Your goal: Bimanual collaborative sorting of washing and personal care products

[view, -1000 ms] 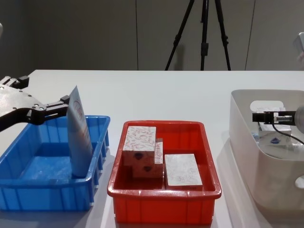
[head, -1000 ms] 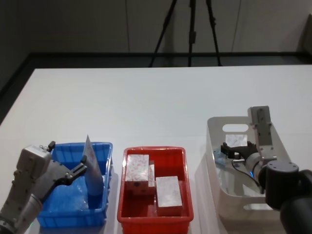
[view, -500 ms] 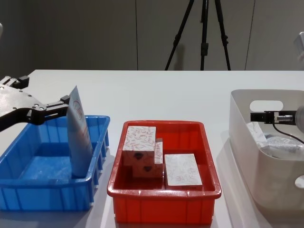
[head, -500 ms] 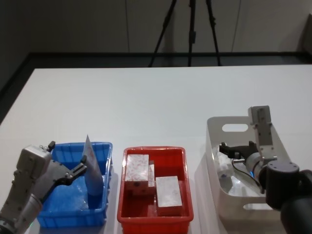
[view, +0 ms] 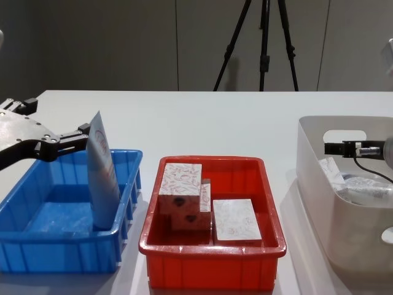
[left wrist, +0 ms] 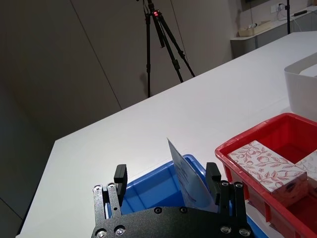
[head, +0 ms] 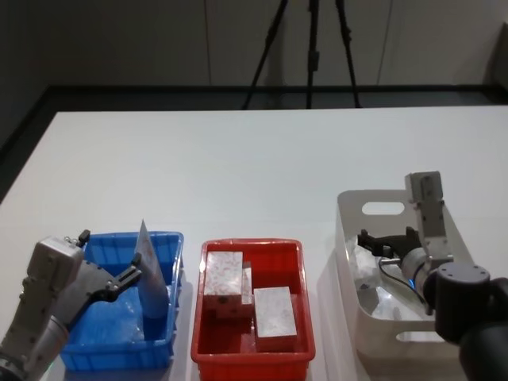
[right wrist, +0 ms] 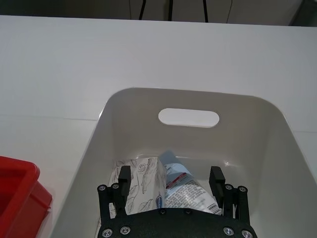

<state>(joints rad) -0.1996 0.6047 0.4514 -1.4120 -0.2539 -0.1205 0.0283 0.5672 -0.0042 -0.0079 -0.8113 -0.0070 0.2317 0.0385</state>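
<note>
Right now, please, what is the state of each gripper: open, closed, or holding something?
Left gripper: open, one finger beside the upright pale-blue tube in the blue tray.
Right gripper: open, empty, over the beige tub.

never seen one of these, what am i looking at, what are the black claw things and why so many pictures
It is a robot with two arms; the black claws are its grippers. One moment is shown from four cameras: one on its head looking down, one on its chest looking across the table, one on each wrist.

On the white table stand a blue tray, a red tray and a beige tub. The red tray holds white patterned boxes. A pale-blue tube stands upright in the blue tray.

The left gripper is by the top of that tube, fingers open, one finger beside it; I cannot tell if it touches. The right gripper is open over the tub, above a box and a tube lying inside. It holds nothing.
</note>
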